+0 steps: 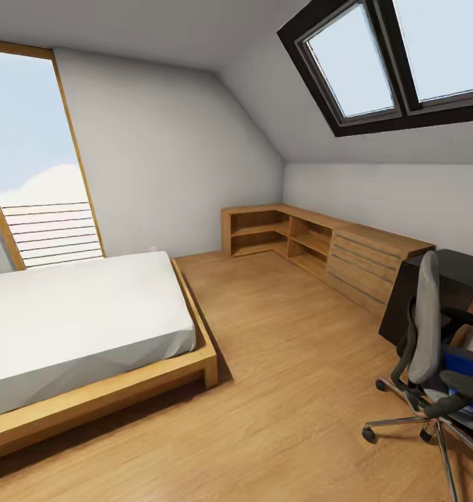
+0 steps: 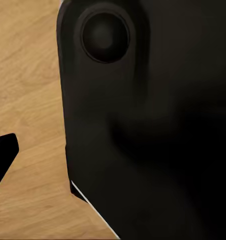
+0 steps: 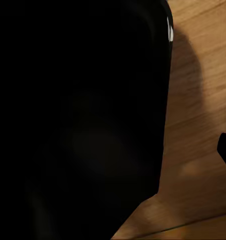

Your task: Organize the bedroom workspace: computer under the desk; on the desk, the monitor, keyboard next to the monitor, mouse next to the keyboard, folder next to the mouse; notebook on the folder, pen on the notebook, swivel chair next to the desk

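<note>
The swivel chair (image 1: 423, 328), grey with black armrests and a chrome star base, stands on the wood floor at the right of the head view. On its seat lies the blue folder (image 1: 467, 368). Just behind the chair is the black desk (image 1: 467, 273), cut off by the frame edge. The computer, monitor, keyboard, mouse, notebook and pen are out of view. Both wrist views look at a dark robot body (image 2: 153, 130) over wood floor. A small dark tip (image 2: 3, 157) juts in at one edge, and I cannot tell whether it is a finger.
A low bed (image 1: 83, 328) with a wooden frame takes up the left. A low wooden shelf unit (image 1: 320, 240) runs along the far right wall into the corner. Open wood floor (image 1: 285, 376) lies between the bed and the chair. The ceiling slopes, with a skylight.
</note>
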{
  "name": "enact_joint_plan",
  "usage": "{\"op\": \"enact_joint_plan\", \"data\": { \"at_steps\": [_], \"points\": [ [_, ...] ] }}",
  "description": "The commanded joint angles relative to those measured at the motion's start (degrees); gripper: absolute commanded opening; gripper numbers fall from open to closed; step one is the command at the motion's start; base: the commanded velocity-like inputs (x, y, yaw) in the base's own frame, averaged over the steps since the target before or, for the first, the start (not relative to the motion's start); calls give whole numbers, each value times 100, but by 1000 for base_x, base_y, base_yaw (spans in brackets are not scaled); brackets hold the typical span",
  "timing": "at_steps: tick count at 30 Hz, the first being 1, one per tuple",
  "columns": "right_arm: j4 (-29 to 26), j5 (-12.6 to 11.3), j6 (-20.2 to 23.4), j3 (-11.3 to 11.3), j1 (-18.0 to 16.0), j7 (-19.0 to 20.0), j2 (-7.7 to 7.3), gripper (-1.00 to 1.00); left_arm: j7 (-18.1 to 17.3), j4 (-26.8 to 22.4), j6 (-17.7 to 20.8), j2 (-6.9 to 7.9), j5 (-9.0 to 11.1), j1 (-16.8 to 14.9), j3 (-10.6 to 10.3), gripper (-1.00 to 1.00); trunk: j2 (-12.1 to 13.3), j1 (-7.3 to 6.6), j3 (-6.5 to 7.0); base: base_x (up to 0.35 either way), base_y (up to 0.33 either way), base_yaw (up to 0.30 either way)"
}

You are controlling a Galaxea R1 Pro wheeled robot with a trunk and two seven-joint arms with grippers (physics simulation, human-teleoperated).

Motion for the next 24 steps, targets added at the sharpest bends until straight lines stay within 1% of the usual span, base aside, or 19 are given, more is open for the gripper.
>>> {"op": "enact_joint_plan", "data": {
  "at_steps": [1,2,4,5,7,9,11,13,14,15,17,18,20,21,22,24],
  "points": [
    [-33,33,-33,33,-34,-33,33,100,8,-33,-33,33,33,-34,33,100,39,-22,15,0,0,0],
    [-66,66,-65,67,-67,-65,65,100,12,-66,-66,65,66,-17,66,100,79,-44,33,0,0,0],
    [-132,104,-130,72,-133,-129,130,100,17,-130,-130,6,130,-5,131,100,159,-88,69,0,0,0],
    [-114,71,-162,41,-166,-95,162,100,22,-162,-162,-26,151,6,96,100,199,-109,87,0,0,0],
    [-50,25,-166,15,-197,-30,147,100,24,-226,-160,-90,84,12,30,100,279,-153,123,0,0,0],
    [15,0,-102,-3,-195,24,119,100,26,-159,-95,-155,20,16,-30,100,360,-197,159,0,0,0],
    [52,17,-38,31,-192,28,113,100,26,-123,-31,-167,-44,17,-35,100,440,-241,195,0,0,0],
    [45,11,27,77,-194,19,107,100,26,-123,33,-167,-44,17,-35,100,520,-285,219,0,0,-150],
    [44,10,-8,78,-194,18,106,100,26,-123,65,-167,-41,17,-31,100,560,-307,231,0,0,-181],
    [40,-18,-683,62,-194,13,133,100,26,-127,67,-167,-24,17,-12,100,600,-329,243,0,0,-232],
    [40,-35,-1199,53,-194,10,152,100,26,-143,64,-163,-16,17,-13,100,681,-373,268,0,0,-238],
    [41,-38,-1340,51,-194,10,158,100,26,-155,63,-162,-15,17,-14,100,721,-395,280,0,0,-240],
    [43,-54,-1975,46,-194,9,202,100,26,-320,62,-159,-12,17,-16,100,801,-439,305,0,0,-242],
    [43,-61,-2204,45,-194,9,219,100,26,-457,62,-157,-13,17,-17,100,841,-461,318,0,0,-243],
    [44,-65,-2325,45,-194,9,228,100,26,-561,62,-153,-11,17,-17,100,881,-483,330,0,0,-243],
    [42,-68,-2387,45,-194,9,233,100,26,-648,62,-151,-12,17,-17,100,961,-527,353,0,0,-242]
  ]
}}
